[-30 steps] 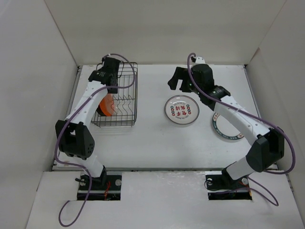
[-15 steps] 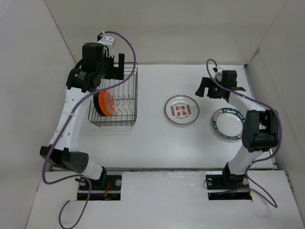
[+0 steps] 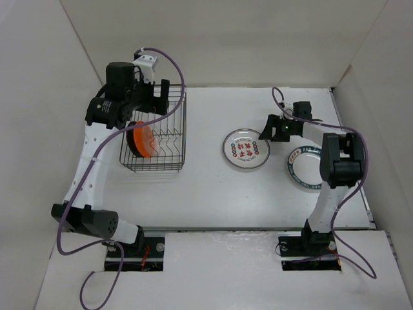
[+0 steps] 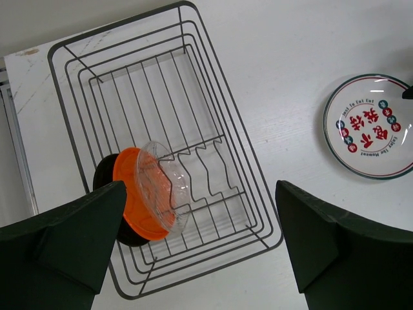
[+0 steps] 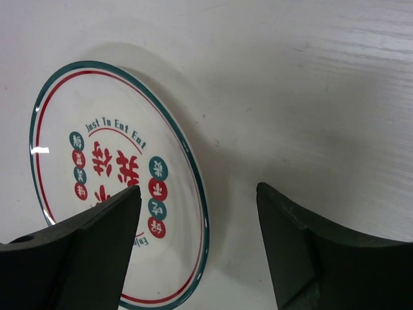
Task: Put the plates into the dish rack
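Lifting the white plate with red characters (image 5: 110,168) looks like the step in hand. It lies flat on the counter (image 3: 206,187), so the right gripper (image 5: 199,187) should work one finger under the rim and close the other on top. A slow, shallow pinch at the edge is better than a push that would slide the plate.

Its fingers (image 5: 77,245) are spread wide and hold nothing. The plate's 3 o'clock rim passes between them, and the rest of the plate spreads toward 9 o'clock in the wrist view. From above, the gripper sits at the plate's 2 o'clock, and the green-rimmed plate (image 3: 310,169) lies at its 4 o'clock.

The left gripper (image 4: 200,187), also spread and empty, hovers over the dish rack (image 4: 239,129). The black plate (image 4: 103,181), orange plate (image 4: 132,200) and clear plate (image 4: 164,184) stand on edge inside — at the 7 o'clock end in that wrist view.
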Controlling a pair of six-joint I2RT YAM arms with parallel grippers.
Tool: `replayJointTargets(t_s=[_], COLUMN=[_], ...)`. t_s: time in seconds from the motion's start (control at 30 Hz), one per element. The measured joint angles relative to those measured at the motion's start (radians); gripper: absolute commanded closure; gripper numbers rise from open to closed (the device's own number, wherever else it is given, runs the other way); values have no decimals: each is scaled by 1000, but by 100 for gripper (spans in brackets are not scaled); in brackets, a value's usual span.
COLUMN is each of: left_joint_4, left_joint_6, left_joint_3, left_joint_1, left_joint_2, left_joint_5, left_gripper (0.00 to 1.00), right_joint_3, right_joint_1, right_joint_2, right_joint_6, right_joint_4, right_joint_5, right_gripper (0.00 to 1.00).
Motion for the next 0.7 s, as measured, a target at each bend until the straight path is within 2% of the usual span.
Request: replayJointTargets(t_s=[0.17,0.2,0.3,0.37,0.43,0.47,0.6,0.63,0.7], left_joint_4=[0,-1,-5,-10,-16,-19,-22,-24,-28], left_joint_6=[6,6,6,6,6,6,6,7,8], left_joint_3=[0,0,0,0,0,0,0,0,0], left_joint_1=[5,7,17,27,36,40,55,59,61], left_joint_2=[-2,-1,-1,-1,-1,-1,-1,-1,-1], left_joint_5=[15,18,24,29,32,33,38,40,41], left_gripper=[0,0,0,0,0,0,0,0,0], right_joint_3=[23,32,51,61,64,68,76,77,86], right_joint_1=[6,6,6,6,6,6,6,6,6], right_joint_2=[17,21,37,39,39,39,45,46,47], right_joint_6=[10,14,27,32,33,35,39,41,40], right_joint_4=[-45,-56,-95,-117,-144,-158,-195,-204,-220], right_joint_5=[-8,-8,-4,6,16,23,36,33,22], right_gripper=[32,38,48,48,54,54,78,89,99])
